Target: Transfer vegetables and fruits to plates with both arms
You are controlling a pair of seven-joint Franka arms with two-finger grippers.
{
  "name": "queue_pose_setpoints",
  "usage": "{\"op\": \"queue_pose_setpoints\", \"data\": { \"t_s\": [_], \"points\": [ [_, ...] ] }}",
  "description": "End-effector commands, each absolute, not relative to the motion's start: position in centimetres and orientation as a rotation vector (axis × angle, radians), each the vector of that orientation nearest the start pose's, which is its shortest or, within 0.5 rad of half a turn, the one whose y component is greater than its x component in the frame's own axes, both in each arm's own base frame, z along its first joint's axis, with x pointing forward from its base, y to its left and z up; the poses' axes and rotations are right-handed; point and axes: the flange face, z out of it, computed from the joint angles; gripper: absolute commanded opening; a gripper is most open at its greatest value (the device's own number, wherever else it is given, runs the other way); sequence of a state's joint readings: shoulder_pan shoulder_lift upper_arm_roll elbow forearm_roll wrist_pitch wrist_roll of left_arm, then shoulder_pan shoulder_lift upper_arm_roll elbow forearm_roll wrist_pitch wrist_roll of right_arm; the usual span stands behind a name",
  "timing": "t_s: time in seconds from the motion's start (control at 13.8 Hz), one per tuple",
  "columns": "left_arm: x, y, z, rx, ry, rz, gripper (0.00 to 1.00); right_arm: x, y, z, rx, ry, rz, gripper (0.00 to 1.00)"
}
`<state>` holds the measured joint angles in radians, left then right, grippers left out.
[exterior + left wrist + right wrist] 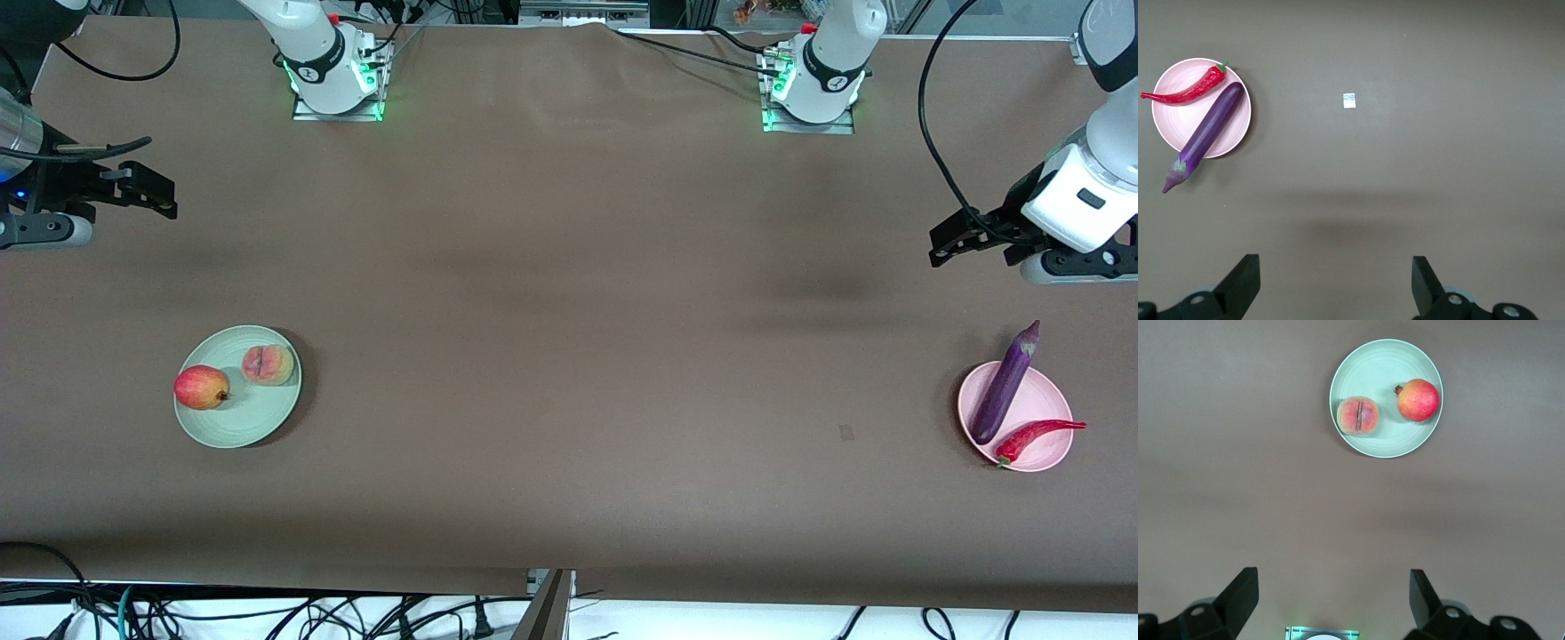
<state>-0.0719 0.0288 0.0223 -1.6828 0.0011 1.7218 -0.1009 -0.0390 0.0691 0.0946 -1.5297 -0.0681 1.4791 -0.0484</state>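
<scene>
My left gripper [944, 246] hangs wide open over bare table, eggplant [1005, 384] and chili [1036, 435] on the pink plate [1049, 453] at its six o'clock. My right gripper [156, 191] gapes too; pomegranate [201, 388] and peach [268, 364] sit on the green plate [258, 422].

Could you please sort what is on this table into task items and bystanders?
Task items: green plate with pomegranate and peach; pink plate with eggplant and chili pepper; left pincer and right pincer, both open and empty.

Bystanders: small paper scrap; brown table cover.
</scene>
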Motion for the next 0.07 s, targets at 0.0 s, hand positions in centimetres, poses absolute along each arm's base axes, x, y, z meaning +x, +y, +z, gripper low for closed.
{"op": "queue_pose_setpoints", "data": {
  "t_s": [0.0],
  "points": [
    [56.27,-2.96,57.12,-3.154,-0.066,-0.023,1.0,56.42,2.06,60.02,-3.196,-0.151,0.178,1.0]
  ]
}}
